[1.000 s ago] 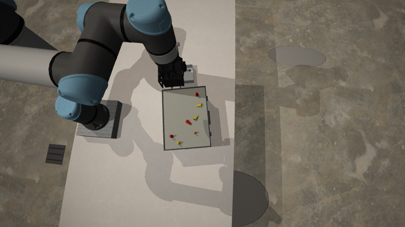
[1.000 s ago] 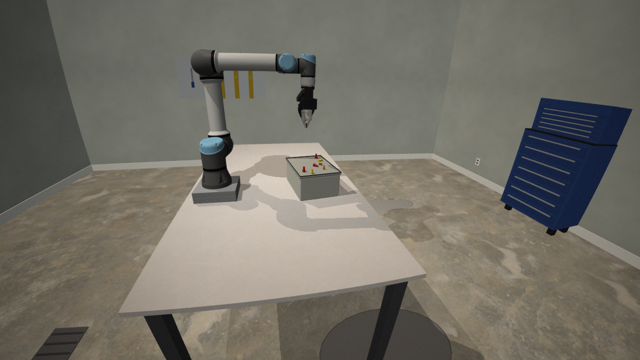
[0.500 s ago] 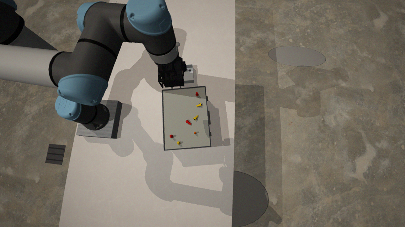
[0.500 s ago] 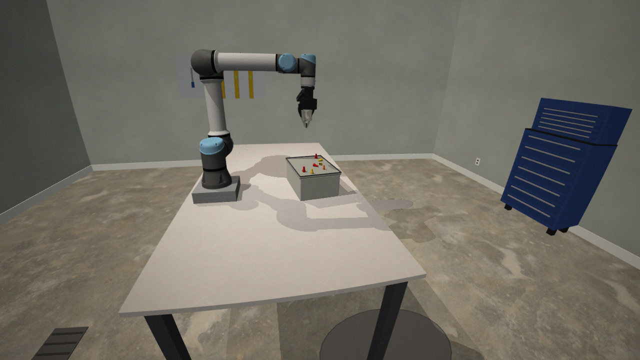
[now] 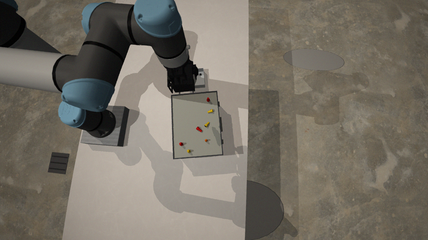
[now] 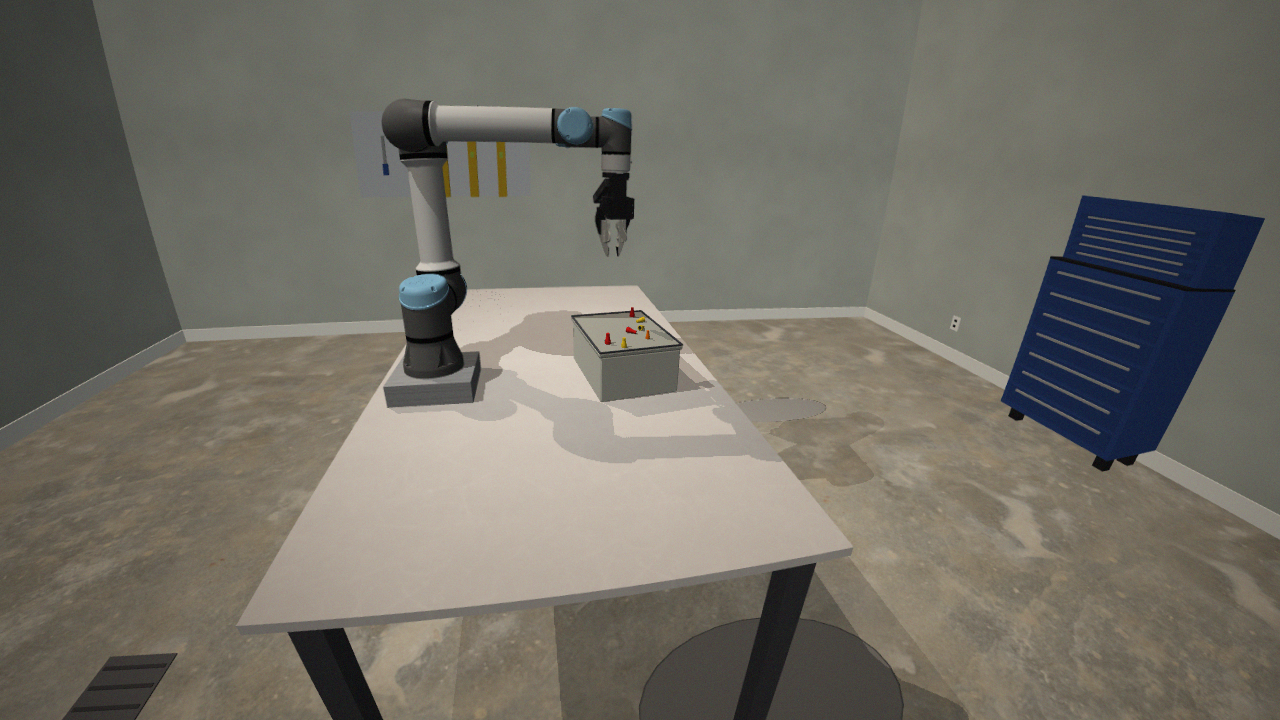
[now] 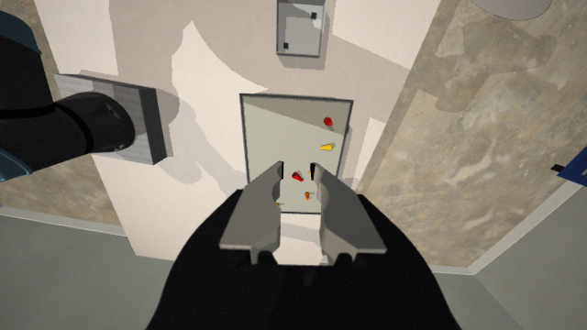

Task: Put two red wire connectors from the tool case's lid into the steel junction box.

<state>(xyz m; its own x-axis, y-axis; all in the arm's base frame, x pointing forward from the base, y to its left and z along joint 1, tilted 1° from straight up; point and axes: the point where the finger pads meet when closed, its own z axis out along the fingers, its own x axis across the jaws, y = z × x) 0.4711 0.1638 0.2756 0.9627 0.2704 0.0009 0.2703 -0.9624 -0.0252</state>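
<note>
While the pincer (image 6: 614, 248) hangs high above the tabletop (image 6: 501, 501), its jaws are nearly closed w/ nothing between. Three red wire connectors (image 5: 198, 129) lie on the tool case lid (image 5: 188, 121); the junction box (image 7: 300, 28) sits at 12 o'clock of it.

no legible text, labels, brands or numbers anywhere, wall poster (image 6: 443, 161) shows only coloured bars

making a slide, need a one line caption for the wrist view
Gripper with jaws nearly shut on nothing, high above the tool case lid scattered with wire connectors; steel junction box beyond.
</note>
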